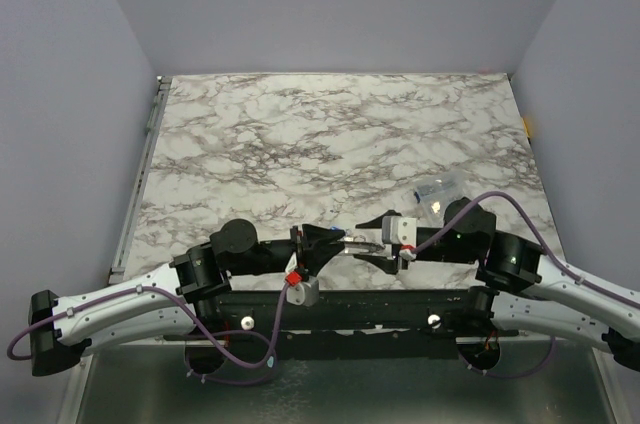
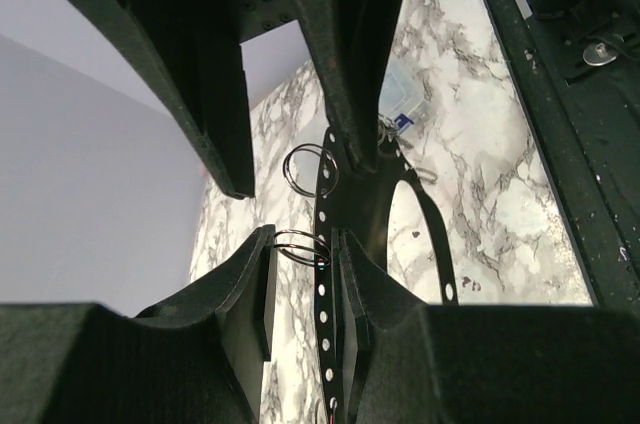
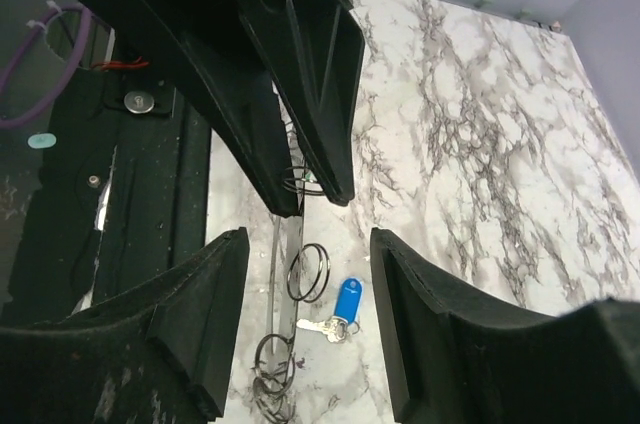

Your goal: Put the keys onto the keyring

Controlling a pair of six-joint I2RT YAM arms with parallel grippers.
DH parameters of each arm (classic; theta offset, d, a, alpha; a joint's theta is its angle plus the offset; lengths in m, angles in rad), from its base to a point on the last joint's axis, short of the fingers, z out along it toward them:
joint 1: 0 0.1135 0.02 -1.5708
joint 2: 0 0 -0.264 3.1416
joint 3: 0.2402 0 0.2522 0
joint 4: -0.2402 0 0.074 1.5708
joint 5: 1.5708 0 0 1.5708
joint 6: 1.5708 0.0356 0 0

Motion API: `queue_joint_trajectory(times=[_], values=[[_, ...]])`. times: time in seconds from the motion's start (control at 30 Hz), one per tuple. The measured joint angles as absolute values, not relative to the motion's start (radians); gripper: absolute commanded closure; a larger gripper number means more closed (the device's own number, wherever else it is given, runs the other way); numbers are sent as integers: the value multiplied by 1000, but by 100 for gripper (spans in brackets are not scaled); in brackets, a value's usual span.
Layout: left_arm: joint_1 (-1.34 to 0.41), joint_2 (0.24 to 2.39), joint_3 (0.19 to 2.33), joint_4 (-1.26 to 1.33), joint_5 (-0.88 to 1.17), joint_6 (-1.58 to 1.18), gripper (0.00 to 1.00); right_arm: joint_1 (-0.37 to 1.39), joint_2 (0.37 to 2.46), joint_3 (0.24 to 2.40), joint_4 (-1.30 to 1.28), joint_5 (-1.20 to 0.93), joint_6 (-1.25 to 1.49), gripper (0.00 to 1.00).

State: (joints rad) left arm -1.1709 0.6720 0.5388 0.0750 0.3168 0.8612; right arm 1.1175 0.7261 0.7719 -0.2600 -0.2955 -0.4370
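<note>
Right end effector (image 3: 310, 244) is hanging wide open, nothing in it, straight above the tiny key with the blue plastic head (image 3: 347, 299), which looks to be lying on the white-and-grey marble worktop (image 3: 480, 144). Key sits slantwise, blue head out toward open worktop, metal blade back toward the near edge. Small wire split rings (image 3: 308, 272) hang on the metal keyring, up in the air. Left end effector (image 2: 305, 237) looks clenched on the big thin grey metal keyring (image 1: 360, 242), holding it out edge-on toward the right arm, and both arms are about equally near that key. Can't tell if it's already hooked on the hoop.
</note>
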Motion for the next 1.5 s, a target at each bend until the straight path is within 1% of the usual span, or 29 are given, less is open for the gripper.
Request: queue_joint_trajectory(times=[0.17, 0.4, 0.43, 0.5, 0.53, 0.6, 0.63, 0.67, 0.73, 0.83, 0.93, 1.0, 1.03, 1.13, 1.23, 1.27, 1.33, 1.37, 1.4, 1.43, 1.5], values=[[-1171, 672, 530, 68, 318, 880, 100, 1118, 786, 802, -264, -297, -399, 40], [-1171, 668, 521, 67, 329, 901, 100, 1118, 930, 867, -304, -298, -356, 41], [-1171, 665, 519, 67, 330, 903, 100, 1118, 945, 876, -312, -300, -355, 43], [-1171, 659, 515, 66, 338, 907, 100, 1118, 966, 887, -324, -306, -355, 51], [-1171, 656, 514, 65, 344, 910, 100, 1118, 971, 888, -327, -308, -357, 56], [-1169, 653, 514, 65, 358, 912, 100, 1118, 974, 888, -336, -316, -360, 72], [-1167, 651, 513, 65, 368, 915, 100, 1119, 973, 887, -340, -319, -363, 77], [-1166, 647, 512, 64, 371, 918, 100, 1119, 969, 885, -343, -329, -363, 80], [-1160, 640, 512, 64, 381, 915, 100, 1121, 957, 873, -334, -342, -372, 81], [-1160, 633, 512, 68, 415, 907, 100, 1121, 924, 842, -306, -368, -383, 88], [-1160, 629, 512, 77, 455, 894, 100, 1121, 895, 818, -279, -400, -394, 91], [-1160, 628, 512, 83, 480, 882, 100, 1121, 879, 803, -263, -418, -401, 95], [-1160, 628, 512, 87, 492, 875, 97, 1121, 871, 795, -256, -426, -405, 97], [-1159, 628, 512, 90, 518, 854, 73, 1125, 855, 776, -237, -436, -418, 99], [-1155, 628, 512, 95, 527, 838, 57, 1127, 850, 772, -230, -434, -423, 99], [-1153, 627, 512, 96, 527, 834, 46, 1127, 850, 772, -228, -431, -426, 99], [-1154, 620, 512, 100, 548, 821, 20, 1126, 849, 768, -218, -408, -440, 99], [-1158, 617, 512, 97, 564, 813, 11, 1124, 849, 767, -206, -385, -446, 99], [-1164, 614, 512, 96, 573, 805, 4, 1124, 849, 765, -195, -368, -457, 99], [-1166, 612, 512, 97, 577, 801, 1, 1122, 846, 762, -184, -352, -463, 99], [-1166, 603, 512, 95, 580, 792, 1, 1119, 836, 745, -151, -313, -481, 100]])
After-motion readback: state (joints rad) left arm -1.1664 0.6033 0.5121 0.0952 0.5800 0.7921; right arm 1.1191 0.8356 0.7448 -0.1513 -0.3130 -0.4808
